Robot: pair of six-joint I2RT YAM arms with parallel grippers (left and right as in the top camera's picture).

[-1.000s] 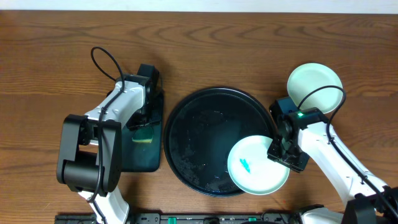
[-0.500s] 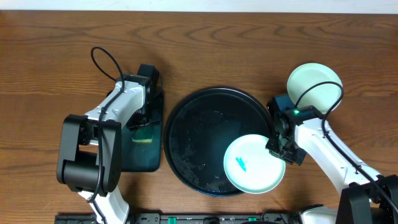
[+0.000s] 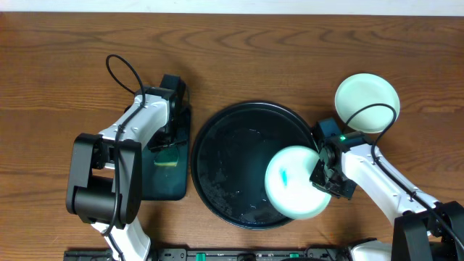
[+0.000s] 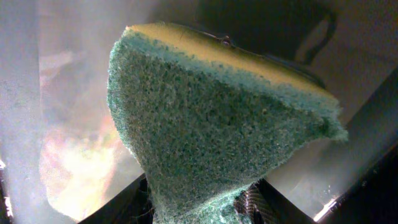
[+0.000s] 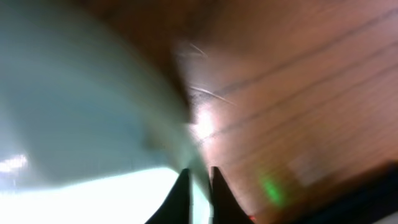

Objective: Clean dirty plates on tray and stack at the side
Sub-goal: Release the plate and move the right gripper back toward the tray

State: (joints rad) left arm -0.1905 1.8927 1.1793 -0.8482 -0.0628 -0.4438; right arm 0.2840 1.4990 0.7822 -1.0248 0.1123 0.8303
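I have the right gripper (image 3: 324, 176) pinched on the rim of a mint plate (image 3: 293, 181), tilted above the near-right part of the black tray (image 3: 225, 159). The plate shows a teal smear (image 3: 284, 176), so I judge it not yet wiped. No other plate lies on the tray. At the far right a pale plate (image 3: 366, 98) sits on the bare table (image 3: 290, 51); I cannot tell whether another is stacked beneath it. I'd put us at the last dirty plate: wipe it, then stack it there.

The left gripper (image 3: 168, 148) is clamped on a green-and-yellow sponge (image 4: 211, 124) above the small green tray (image 3: 163, 190), well apart from the plate (the left part of the black tray lies between them). The right arm's black cable (image 3: 377, 109) loops across the far-right plate, which could catch when stacking.
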